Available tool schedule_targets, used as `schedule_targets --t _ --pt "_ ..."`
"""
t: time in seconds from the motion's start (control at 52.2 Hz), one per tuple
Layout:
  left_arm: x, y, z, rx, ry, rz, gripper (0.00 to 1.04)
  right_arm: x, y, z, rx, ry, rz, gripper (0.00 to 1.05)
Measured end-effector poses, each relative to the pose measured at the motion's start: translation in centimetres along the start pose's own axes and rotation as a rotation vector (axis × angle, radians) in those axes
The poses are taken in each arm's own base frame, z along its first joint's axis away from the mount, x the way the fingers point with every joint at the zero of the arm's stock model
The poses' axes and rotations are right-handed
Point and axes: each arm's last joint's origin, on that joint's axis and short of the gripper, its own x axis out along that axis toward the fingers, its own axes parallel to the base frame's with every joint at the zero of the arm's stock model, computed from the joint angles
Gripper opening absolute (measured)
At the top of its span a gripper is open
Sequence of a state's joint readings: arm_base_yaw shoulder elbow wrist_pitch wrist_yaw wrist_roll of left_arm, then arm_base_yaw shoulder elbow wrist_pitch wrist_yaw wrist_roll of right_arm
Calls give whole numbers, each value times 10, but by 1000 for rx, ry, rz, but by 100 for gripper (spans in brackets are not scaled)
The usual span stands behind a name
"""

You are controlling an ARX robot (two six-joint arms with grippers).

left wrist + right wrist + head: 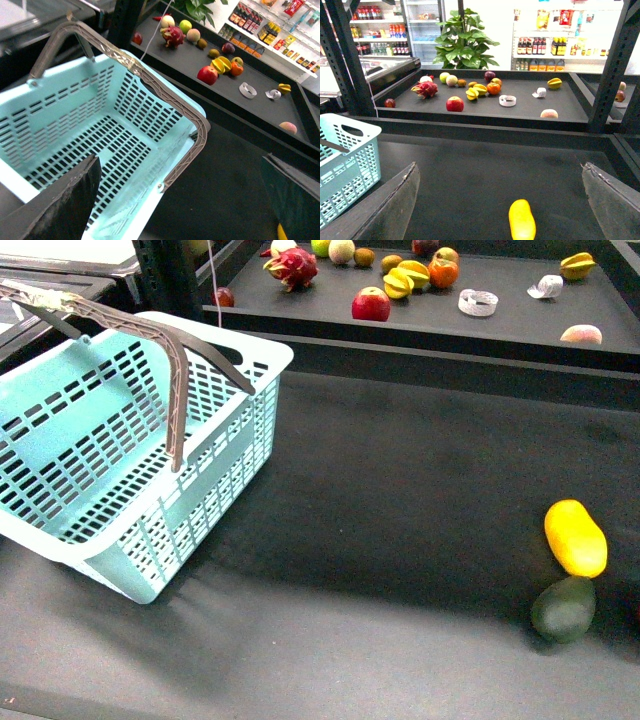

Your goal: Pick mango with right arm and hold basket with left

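Basket (215,485) sits at the left of the dark table (400,490), empty and mouth up, with its handles (178,390) raised, ready to take fruit. The left gripper (179,159) is still short of the basket with jaws spread wide and holding nothing, probably lining up on a handle to steady it. The right gripper (500,165), also spread and empty, faces the mango (575,537). It lies near right, hard against a dark green fruit (563,608), so the pick needs care.

The dark table (400,490) carries a light-blue basket (262,352) on its left side. Well apart from it, near the right edge, lies a yellow mango (575,537), with a dark green fruit (563,609) just beside it, nearer the robot.
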State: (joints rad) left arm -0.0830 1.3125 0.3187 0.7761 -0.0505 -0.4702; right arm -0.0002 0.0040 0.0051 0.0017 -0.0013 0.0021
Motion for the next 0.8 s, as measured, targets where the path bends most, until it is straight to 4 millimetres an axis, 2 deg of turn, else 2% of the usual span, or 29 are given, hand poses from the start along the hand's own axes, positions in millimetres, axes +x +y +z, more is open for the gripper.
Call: schedule_targets --t 0.057,0.364,0.804 --pt "28 -1 -3 -63 48 -8 99 0 0 0 0 0 0 97" --pt "128 0 -14 -301 102 -52 99 0 0 0 0 0 0 97" --pt "204 13 -19 -355 84 -28 99 0 0 0 0 0 0 97"
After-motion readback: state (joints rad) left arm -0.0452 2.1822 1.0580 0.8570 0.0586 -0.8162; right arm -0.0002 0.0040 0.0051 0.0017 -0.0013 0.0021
